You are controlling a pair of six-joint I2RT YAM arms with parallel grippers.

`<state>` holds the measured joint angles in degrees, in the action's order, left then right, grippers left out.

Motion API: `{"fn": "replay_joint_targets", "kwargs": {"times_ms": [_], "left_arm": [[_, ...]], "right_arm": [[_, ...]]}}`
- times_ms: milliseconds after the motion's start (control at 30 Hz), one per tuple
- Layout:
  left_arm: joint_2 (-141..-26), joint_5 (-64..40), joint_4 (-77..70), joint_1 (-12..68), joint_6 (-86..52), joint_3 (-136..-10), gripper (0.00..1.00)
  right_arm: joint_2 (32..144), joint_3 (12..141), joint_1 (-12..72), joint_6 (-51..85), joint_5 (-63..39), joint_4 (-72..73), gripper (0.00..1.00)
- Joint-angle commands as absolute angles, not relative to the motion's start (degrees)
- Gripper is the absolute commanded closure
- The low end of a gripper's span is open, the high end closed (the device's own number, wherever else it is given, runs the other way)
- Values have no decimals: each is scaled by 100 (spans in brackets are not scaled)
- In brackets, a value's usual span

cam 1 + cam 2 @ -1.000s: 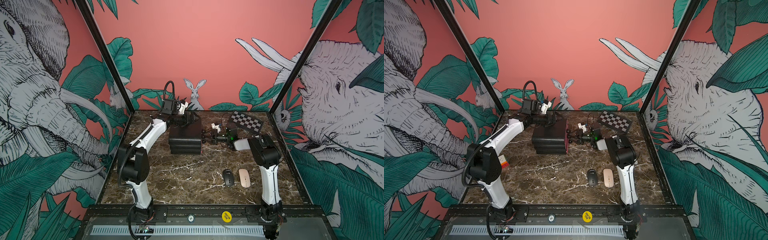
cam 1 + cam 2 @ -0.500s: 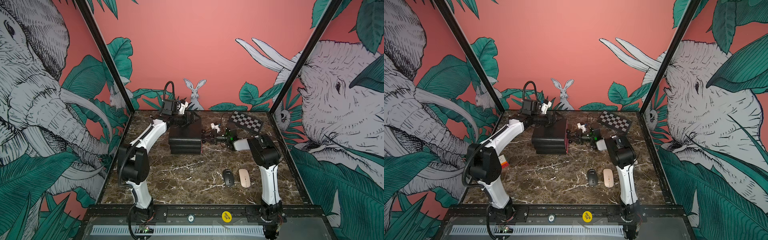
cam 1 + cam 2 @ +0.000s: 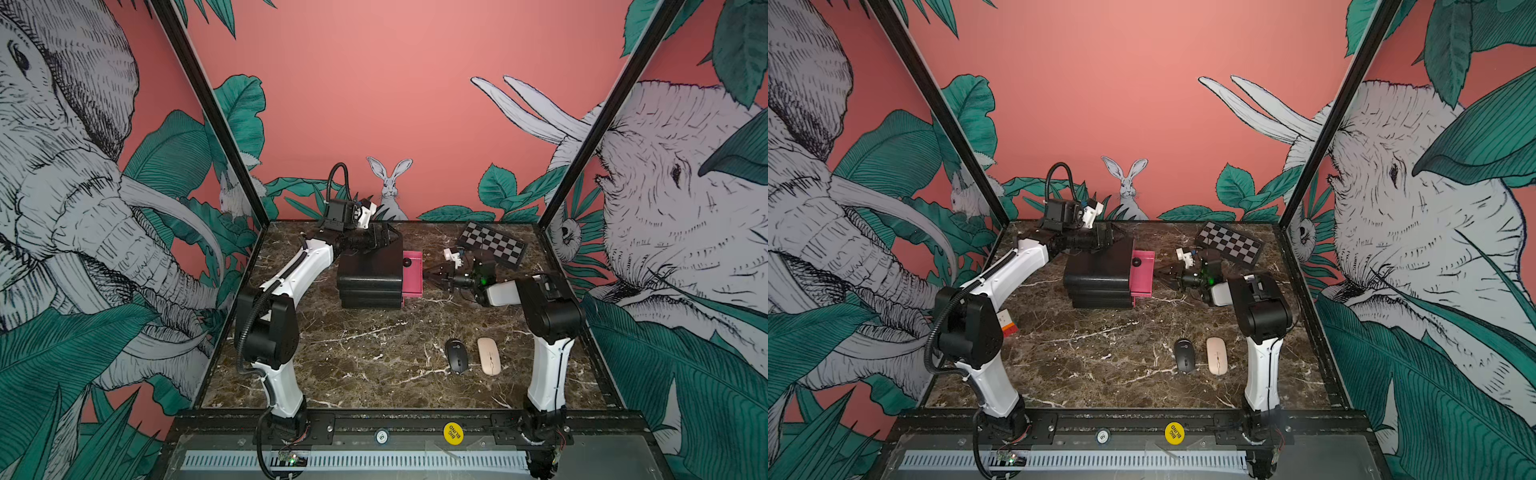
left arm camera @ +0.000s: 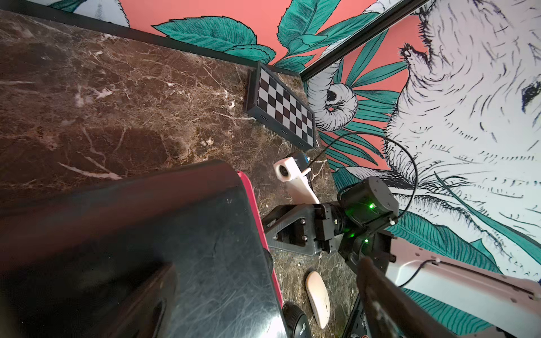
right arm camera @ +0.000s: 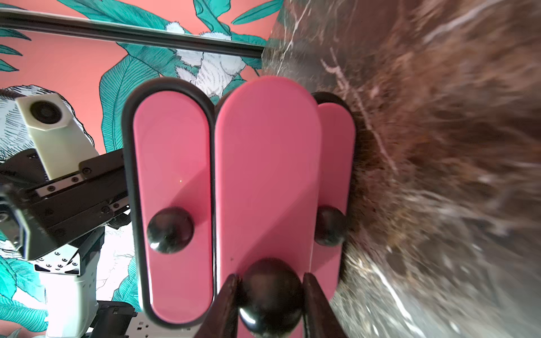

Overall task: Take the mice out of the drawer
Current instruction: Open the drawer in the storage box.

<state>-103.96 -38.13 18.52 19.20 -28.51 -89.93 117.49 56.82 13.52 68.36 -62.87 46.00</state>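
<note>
Right tool (image 5: 270,281): clenched on black knob (image 5: 270,303) of middle pink drawer (image 5: 268,164); right wrist view only.
Left tool (image 3: 376,240): atop black cabinet (image 3: 370,270); cannot tell if clenched.
Table (image 3: 353,365): black mouse (image 3: 456,356) beside pale mouse (image 3: 488,356), in both top views.

Glossy pink plastic drawer fronts (image 5: 265,175), shiny blk knob (image 5: 270,295), polished marble-look tabletop (image 3: 365,357)

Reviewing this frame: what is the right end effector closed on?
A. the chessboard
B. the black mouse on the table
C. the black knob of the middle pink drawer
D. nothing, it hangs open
C: in the right wrist view the right end effector has a finger on each side of the black knob on the middle pink drawer, which stands out ahead of its two neighbours.
</note>
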Motion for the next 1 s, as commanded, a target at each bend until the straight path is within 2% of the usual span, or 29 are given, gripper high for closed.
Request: {"fn": "replay_joint_targets", "kwargs": {"times_ms": [0,333,767,967], "left_arm": [[-10477,-3612,2452,1932,-2923,-8736,3],[-10456,-3581,2470,1927,-2894,-8719,3],[-10457,-3592,2370,1931,-2979,-8688,3],[-10477,-3559,2391,1934,-2971,-8719,3]], "right_arm": [[11603,5532,1255,6309,-6336,4046,73],[11497,5201,705,6026,-6371,3753,74],[12179,5865,680,5776,-6203,3019,72],[12122,5929,651,5485,-6007,2519,70]]}}
